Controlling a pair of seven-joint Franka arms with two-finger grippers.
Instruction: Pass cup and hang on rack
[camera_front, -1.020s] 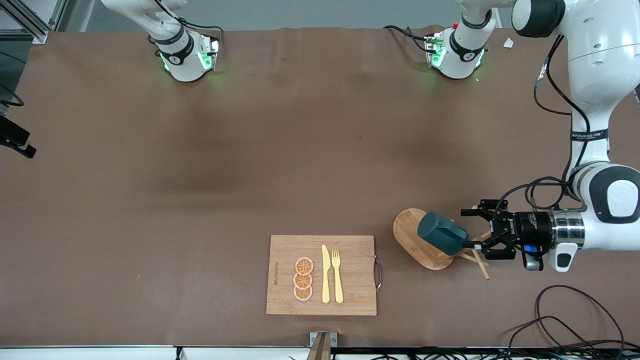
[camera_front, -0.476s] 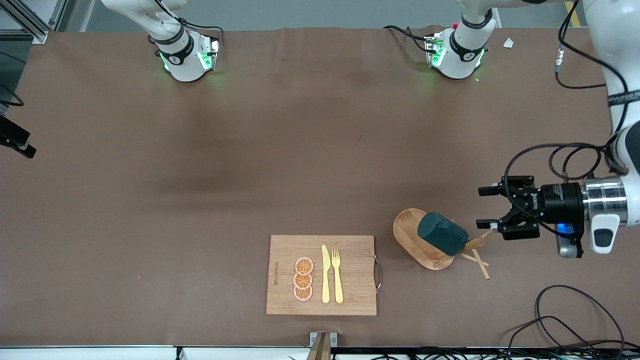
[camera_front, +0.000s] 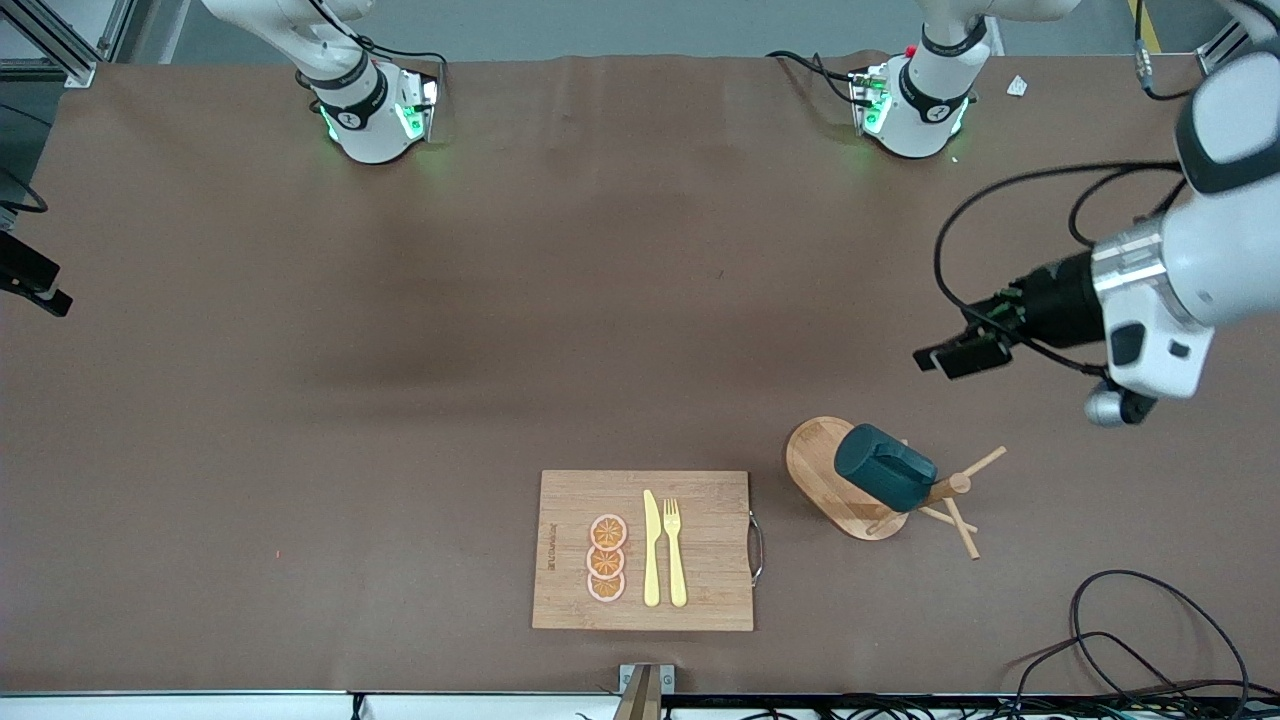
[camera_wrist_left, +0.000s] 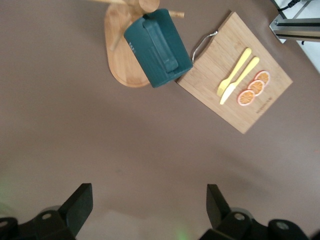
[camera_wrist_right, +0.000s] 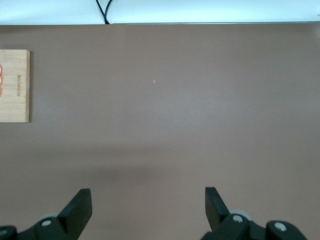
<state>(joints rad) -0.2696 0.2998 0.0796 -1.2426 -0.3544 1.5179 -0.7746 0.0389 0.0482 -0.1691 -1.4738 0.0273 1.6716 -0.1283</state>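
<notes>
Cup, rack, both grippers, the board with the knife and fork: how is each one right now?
cup: hanging on the rack, tipped on its side, no gripper touching it
rack: standing upright on the table beside the cutting board
left gripper: open, holding nothing, up over bare table
right gripper: open, holding nothing, over bare table
cutting board: lying flat
knife: flat on the board
fork: flat beside the knife
orange slices: three in a row on the board
</notes>
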